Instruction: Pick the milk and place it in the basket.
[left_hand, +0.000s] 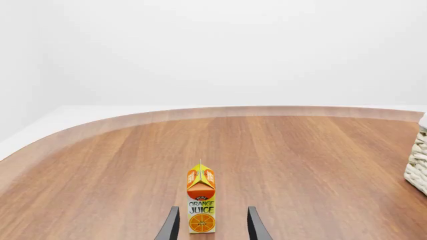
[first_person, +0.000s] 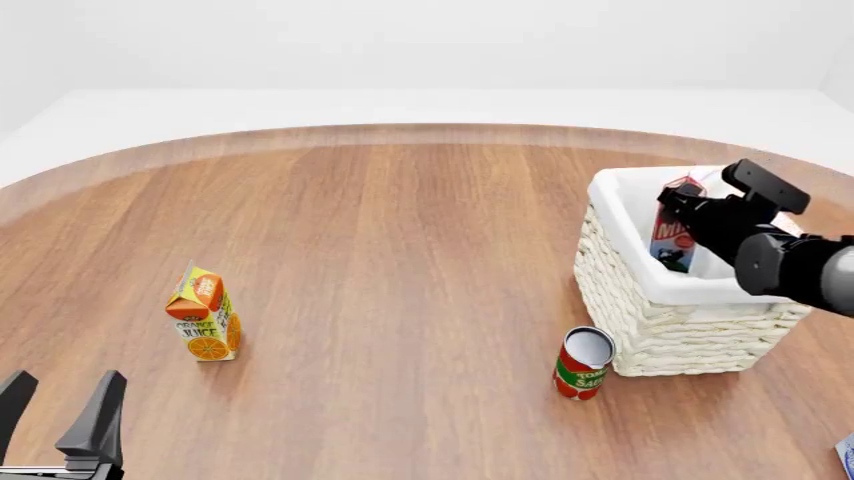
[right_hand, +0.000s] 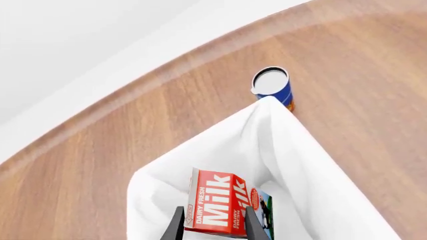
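On the counter (first_person: 400, 260), left to right: one left hand (first_person: 60, 412), fingers spread, holding nothing; one juice carton (first_person: 203, 314); one tomato can (first_person: 583, 363); one basket (first_person: 641, 300). Inside it, one milk (first_person: 675, 228), clamped by the right hand (right_hand: 212, 226).

Open tabletop (first_person: 400, 250) lies between the juice carton (first_person: 203, 315), the tomato can (first_person: 583, 363) and the basket (first_person: 674, 320).

Table (first_person: 400, 250) – smooth wood; basket (first_person: 667, 335) – rough wicker (cloth-lined).
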